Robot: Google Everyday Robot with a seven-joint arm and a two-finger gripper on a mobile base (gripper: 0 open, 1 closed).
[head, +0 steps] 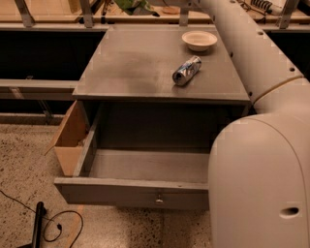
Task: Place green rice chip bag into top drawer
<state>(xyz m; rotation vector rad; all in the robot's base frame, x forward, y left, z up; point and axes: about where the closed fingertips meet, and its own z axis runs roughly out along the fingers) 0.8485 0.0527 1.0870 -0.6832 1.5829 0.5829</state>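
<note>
- At the very top edge of the view, above the far side of the cabinet, the gripper (161, 3) is almost wholly cut off. It is clenched.
- Just beside it, a scrap of the green bag (134, 6) shows up high, well apart from the drawer; it looks carried rather than resting on anything.
- The arm (242, 43) slants down from there along the right side to the bulky white body (261, 189), which blocks the drawer's right end.
- On the cabinet top (131, 68) lie a crushed can (186, 70) and, behind it, a small pale bowl (199, 40), apart from each other.
- Below, the drawer (126, 191) stands pulled out, its knob (159, 198) facing me and bare floor showing inside.
- A cardboard box (70, 138) leans against its left side, and a dark cable (58, 226) lies on the floor.
- To my eye the step is the carry: bring the bag forward over the cabinet's front edge, clear of the can, then lower it into the drawer's visible left-hand part before letting go, so it does not catch the rim.
- Hidden: most of the bag and the drawer's right portion.
</note>
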